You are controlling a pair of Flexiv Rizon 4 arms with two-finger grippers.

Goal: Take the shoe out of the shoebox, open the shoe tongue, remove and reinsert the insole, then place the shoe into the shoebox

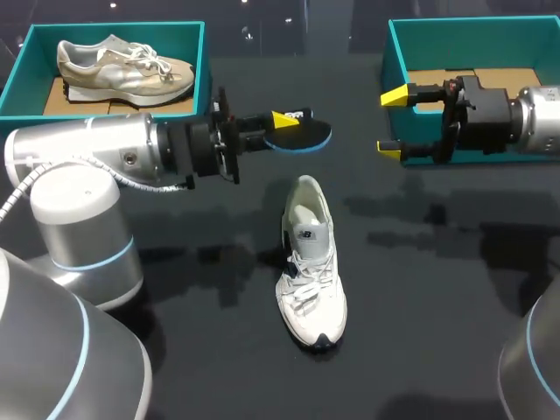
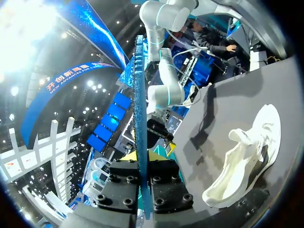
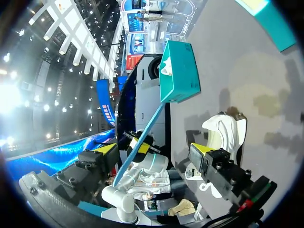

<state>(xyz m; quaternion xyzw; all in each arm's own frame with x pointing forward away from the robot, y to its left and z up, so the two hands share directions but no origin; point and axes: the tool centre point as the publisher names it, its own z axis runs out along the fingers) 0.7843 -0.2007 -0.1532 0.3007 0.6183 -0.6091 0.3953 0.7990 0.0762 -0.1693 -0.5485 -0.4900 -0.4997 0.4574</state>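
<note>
A white sneaker (image 1: pixel 311 262) lies on the black table, toe toward the front edge. Above and behind it my left gripper (image 1: pixel 287 122) is shut on the blue-and-black insole (image 1: pixel 302 136), holding it clear of the shoe. From the left wrist, the insole (image 2: pixel 140 109) shows edge-on between the yellow tips of that gripper (image 2: pixel 142 156), with the sneaker (image 2: pixel 247 156) off to one side. My right gripper (image 1: pixel 392 122) stands open and empty in front of the right teal shoebox (image 1: pixel 411 52). Ahead of the right gripper (image 3: pixel 151 152) are the insole (image 3: pixel 147 130) and the sneaker (image 3: pixel 223 133).
A second teal shoebox (image 1: pixel 114 26) at the back left holds a beige sneaker (image 1: pixel 122 68). The same box (image 3: pixel 178 71) shows beyond the insole in the right wrist view. My left arm's base (image 1: pixel 79 227) stands at the left of the table.
</note>
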